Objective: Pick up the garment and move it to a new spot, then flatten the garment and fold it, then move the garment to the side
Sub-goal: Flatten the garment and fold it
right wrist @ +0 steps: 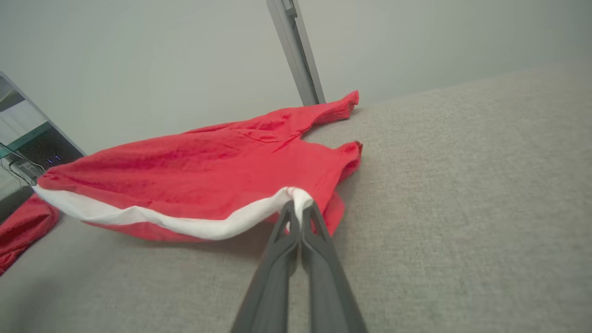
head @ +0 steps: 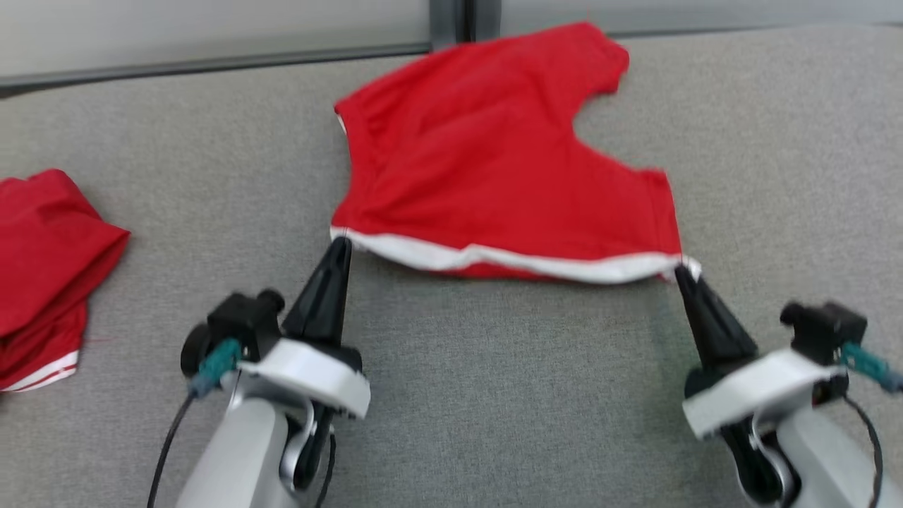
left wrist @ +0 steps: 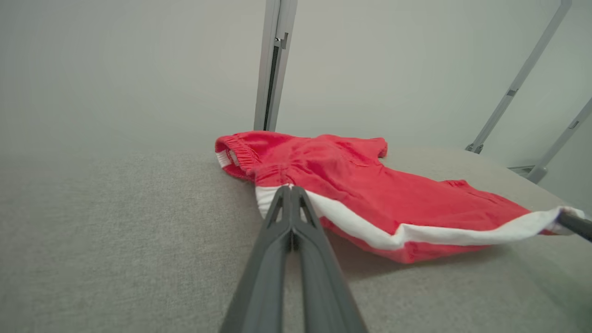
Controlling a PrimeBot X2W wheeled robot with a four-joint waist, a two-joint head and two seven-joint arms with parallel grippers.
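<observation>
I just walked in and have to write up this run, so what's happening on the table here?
The robot is handling red shorts with both arms. Its left gripper is shut on one corner of the white-trimmed edge and its right gripper on the other, holding that edge stretched and a little off the grey table while the far part lies on it. No fold shows yet. A second red garment lies bunched at the robot's left.

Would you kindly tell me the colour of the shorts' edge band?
White band, on red shorts; best in the left wrist view.
</observation>
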